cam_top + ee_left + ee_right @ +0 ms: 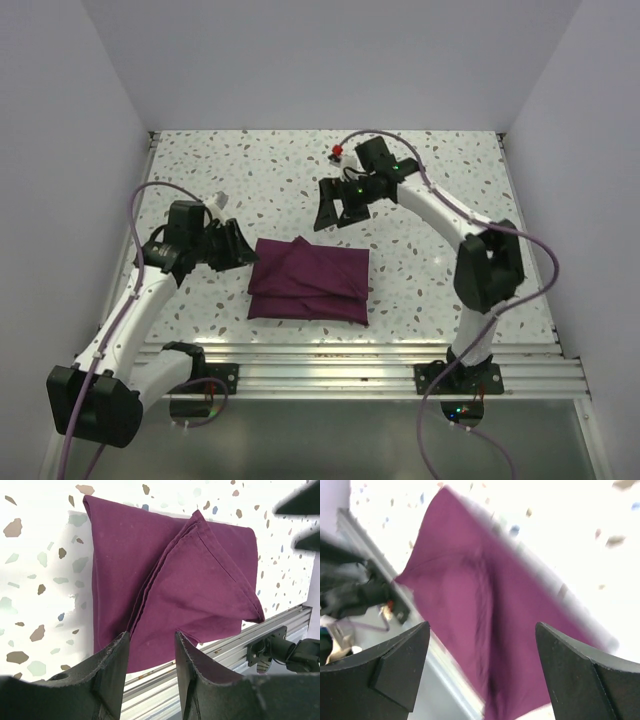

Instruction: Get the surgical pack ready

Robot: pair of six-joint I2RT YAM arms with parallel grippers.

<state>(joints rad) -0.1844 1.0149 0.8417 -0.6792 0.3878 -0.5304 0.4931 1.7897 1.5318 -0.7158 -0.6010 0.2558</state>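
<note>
The surgical pack [310,280] lies as a folded deep-maroon cloth bundle near the table's front edge; whatever it wraps is hidden. The left wrist view shows its overlapping folds [180,575], and it is blurred in the right wrist view [485,620]. My left gripper [240,247] hovers just left of the bundle, jaws open with nothing between them [151,642]. Behind the bundle, raised off the table, my right gripper [335,212] stands wide open and holds nothing [482,627].
A small red and white part [337,152] sits on my right gripper's wrist, above the speckled table [430,180]. Aluminium rails [330,360] run along the near edge. White walls enclose the left, back and right sides.
</note>
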